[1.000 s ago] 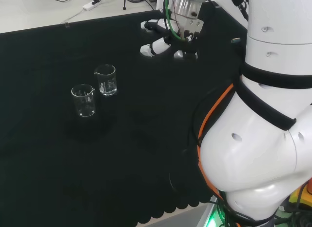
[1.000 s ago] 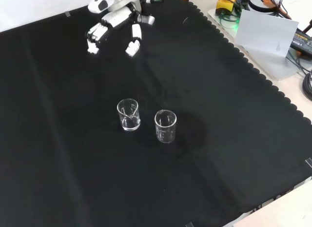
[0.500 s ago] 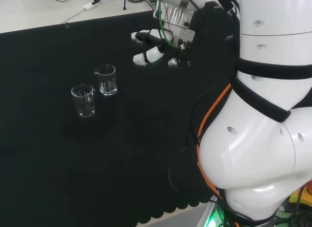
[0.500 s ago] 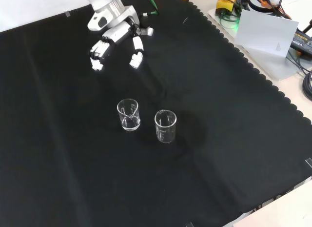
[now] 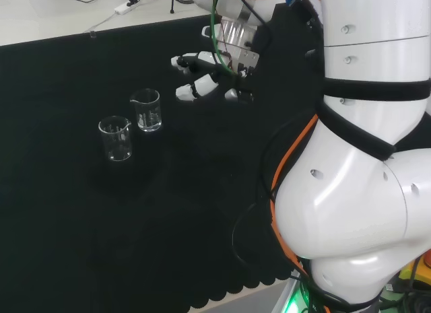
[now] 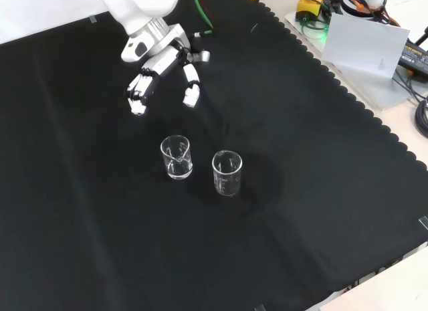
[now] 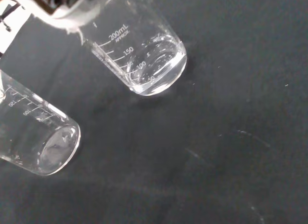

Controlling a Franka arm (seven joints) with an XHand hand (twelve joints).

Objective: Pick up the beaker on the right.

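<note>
Two clear glass beakers stand upright, close together on the black cloth. In the head view one beaker (image 5: 147,110) is to the right and farther back, the other beaker (image 5: 116,138) to the left and nearer. The front view shows them side by side, the left beaker (image 6: 176,157) and the right beaker (image 6: 227,172). The hand (image 5: 205,74) hovers open to the right of them in the head view, fingers stretched toward the pair, touching nothing. From the front, the hand (image 6: 159,67) hangs beyond the left beaker. In the wrist view the upper right beaker holds a little clear liquid, and the other (image 7: 36,137) looks empty.
The arm's white links (image 5: 363,192) with an orange cable stand at the head view's right. In the front view a white sheet (image 6: 366,40), cables and devices lie past the cloth's scalloped edge (image 6: 348,97) at the right. Bare cloth surrounds the beakers.
The hand has travelled toward the beakers, leftward in the head view and downward in the front view. Its fingers stay open. Neither beaker has moved.
</note>
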